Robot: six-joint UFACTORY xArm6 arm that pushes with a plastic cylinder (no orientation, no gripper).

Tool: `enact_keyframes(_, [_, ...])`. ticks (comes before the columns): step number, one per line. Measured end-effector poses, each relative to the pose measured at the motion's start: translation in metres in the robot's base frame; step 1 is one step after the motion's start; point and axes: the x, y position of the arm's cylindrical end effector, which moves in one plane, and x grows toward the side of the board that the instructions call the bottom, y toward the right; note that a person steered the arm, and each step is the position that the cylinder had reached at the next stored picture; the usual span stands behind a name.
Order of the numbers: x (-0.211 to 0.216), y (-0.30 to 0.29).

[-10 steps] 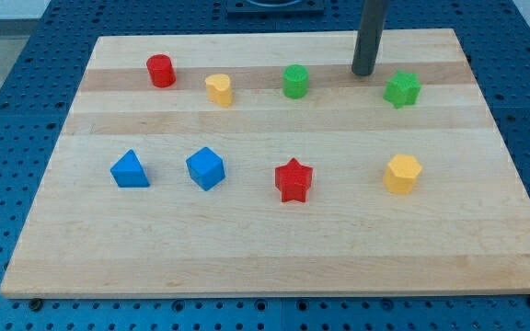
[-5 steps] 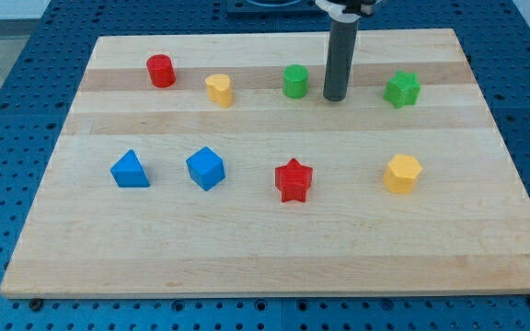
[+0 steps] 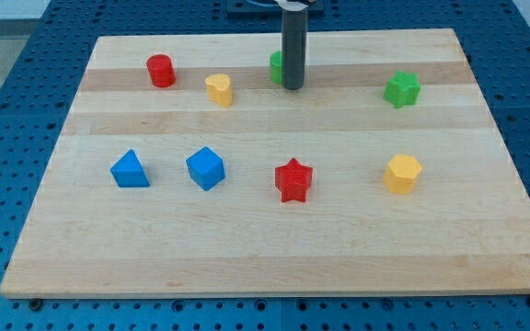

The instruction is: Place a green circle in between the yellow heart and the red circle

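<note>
The green circle (image 3: 275, 66) stands near the view's top centre, mostly hidden behind my rod. My tip (image 3: 292, 87) rests against its right side. The yellow heart (image 3: 218, 89) stands to the left of the green circle. The red circle (image 3: 160, 71) stands further left, near the board's top left. A gap separates the heart and the red circle.
A green star (image 3: 401, 89) stands at the right of the top row. In the lower row, from left to right, are a blue triangle (image 3: 130, 170), a blue cube (image 3: 205, 168), a red star (image 3: 293, 179) and a yellow hexagon (image 3: 402, 173). The wooden board (image 3: 274, 239) lies on a blue pegboard.
My tip moved left from beside the green star to the green circle. The green circle has shifted left and slightly up. The other blocks have not moved.
</note>
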Motion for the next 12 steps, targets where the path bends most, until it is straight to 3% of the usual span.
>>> enact_keyframes(1, [0.004, 0.04])
enact_keyframes(5, [-0.036, 0.012])
enact_keyframes(12, [-0.036, -0.136])
